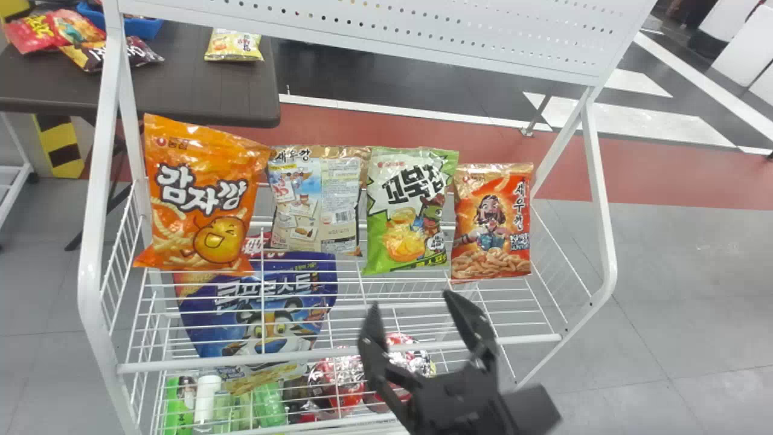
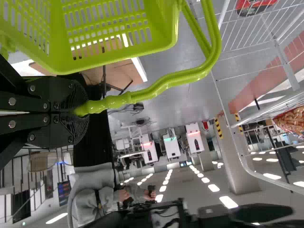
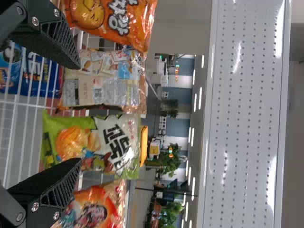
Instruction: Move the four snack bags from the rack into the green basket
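Because the bags (image 1: 407, 211) stand upright, probably for easy pinching, the right tool (image 1: 411, 299) faces them open, and the left tool (image 2: 80, 112) clasps the basket (image 2: 164, 28) by its handle (image 2: 166, 81).

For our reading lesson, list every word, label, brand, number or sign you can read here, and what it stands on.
"감자깡": orange bag
"새우깡": tan bag
"꼬북칩": green bag
"새우깡": red bag
Blue bag: large word crossed by wires of the rack, not surely readable.
Remaining print: too small or blurred.
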Motion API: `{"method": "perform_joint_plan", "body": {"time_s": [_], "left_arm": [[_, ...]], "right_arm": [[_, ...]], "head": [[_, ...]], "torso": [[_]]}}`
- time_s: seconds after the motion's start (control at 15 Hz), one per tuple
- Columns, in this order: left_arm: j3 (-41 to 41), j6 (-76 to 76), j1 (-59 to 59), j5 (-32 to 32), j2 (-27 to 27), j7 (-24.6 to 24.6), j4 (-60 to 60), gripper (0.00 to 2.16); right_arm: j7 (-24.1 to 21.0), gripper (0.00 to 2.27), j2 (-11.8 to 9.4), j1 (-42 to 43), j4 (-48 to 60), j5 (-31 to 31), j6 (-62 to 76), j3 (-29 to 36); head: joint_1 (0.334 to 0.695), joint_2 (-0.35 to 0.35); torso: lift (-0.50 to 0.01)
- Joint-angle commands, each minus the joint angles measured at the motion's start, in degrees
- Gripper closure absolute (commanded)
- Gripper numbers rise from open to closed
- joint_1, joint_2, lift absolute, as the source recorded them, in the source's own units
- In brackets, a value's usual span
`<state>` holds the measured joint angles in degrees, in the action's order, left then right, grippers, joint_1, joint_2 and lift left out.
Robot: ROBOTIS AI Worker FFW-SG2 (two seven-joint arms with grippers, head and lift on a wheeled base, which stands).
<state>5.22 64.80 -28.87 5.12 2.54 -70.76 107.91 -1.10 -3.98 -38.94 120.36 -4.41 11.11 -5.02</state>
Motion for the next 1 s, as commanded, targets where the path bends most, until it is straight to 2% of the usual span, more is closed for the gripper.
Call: {"method": "perform_joint_plan", "body": {"time_s": [0.0,0.13,0.27,0.33,0.4,0.67,0.93], "left_arm": [[0.84,-0.15,0.39,-0.20,0.01,0.18,-0.42,2.15],[1.46,0.03,1.01,-0.64,0.01,0.18,-0.51,2.14],[2.16,0.20,1.71,-0.81,0.01,0.45,-1.04,2.14],[2.34,0.20,2.06,-0.81,0.01,0.45,-1.56,2.14],[2.51,0.20,2.42,-0.72,0.01,0.36,-2.36,2.11],[2.86,0.03,3.30,-0.55,0.10,0.27,-3.50,2.12],[2.86,-0.50,3.65,-0.46,0.01,0.36,-4.20,2.11]], "right_arm": [[1.62,0.13,0.11,9.85,-6.63,0.28,-0.88,-2.89],[2.50,0.13,0.20,17.32,-12.96,0.72,-0.88,-6.32],[2.41,0.13,0.81,24.79,-19.73,0.54,-2.11,-9.66],[2.41,0.13,1.87,27.78,-23.15,0.98,-2.46,-9.84],[2.41,0.13,2.31,30.24,-26.49,2.21,-2.46,-10.10],[3.12,0.14,2.40,37.36,-33.79,4.50,-2.64,-13.62],[4.61,0.15,3.71,42.81,-39.41,6.08,-3.34,-15.73]], "head": [[0.695,-0.350],[0.695,-0.350],[0.695,-0.291],[0.695,-0.262],[0.695,-0.202],[0.695,-0.146],[0.695,-0.083]], "torso": [[0.000],[0.000],[0.000],[0.000],[0.000],[0.000],[0.000]]}}
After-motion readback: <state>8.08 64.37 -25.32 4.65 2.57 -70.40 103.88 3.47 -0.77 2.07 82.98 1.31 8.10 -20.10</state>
